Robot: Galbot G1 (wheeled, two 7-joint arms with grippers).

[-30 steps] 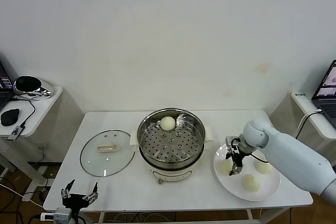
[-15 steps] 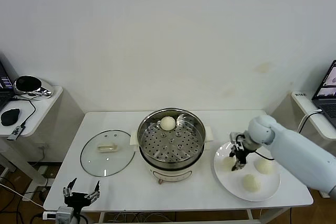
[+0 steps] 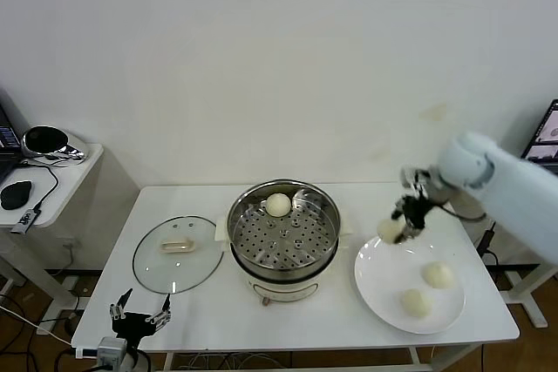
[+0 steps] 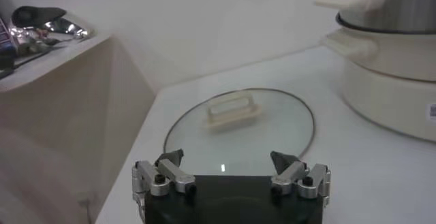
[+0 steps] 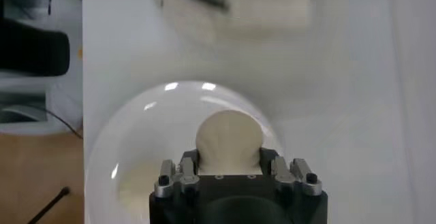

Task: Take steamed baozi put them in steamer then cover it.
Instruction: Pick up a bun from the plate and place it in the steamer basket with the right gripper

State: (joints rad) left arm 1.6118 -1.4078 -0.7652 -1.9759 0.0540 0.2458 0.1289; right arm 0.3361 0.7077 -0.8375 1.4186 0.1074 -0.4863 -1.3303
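My right gripper (image 3: pixel 399 224) is shut on a cream-white baozi (image 3: pixel 390 229) and holds it in the air above the white plate's (image 3: pixel 375 285) far left rim, right of the steamer (image 3: pixel 284 231). In the right wrist view the baozi (image 5: pixel 228 140) sits between the jaws, over the plate (image 5: pixel 109 157). One baozi (image 3: pixel 278 205) lies at the back of the steamer's perforated tray. Two baozi (image 3: pixel 437 274) (image 3: pixel 417 303) stay on the plate. The glass cover (image 3: pixel 178 253) lies flat on the table left of the steamer; it also shows in the left wrist view (image 4: pixel 238 126). My left gripper (image 3: pixel 139 316) is open, parked above the table's front left edge.
The white table (image 3: pixel 218 315) holds the steamer, the cover and the plate. A side shelf (image 3: pixel 44 182) with a mouse and a dark device stands at the far left. A laptop edge (image 3: pixel 549 132) shows at the far right.
My right gripper has lifted one baozi off the plate and risen up and back. Two baozi are left on the plate. The left gripper has barely shifted.
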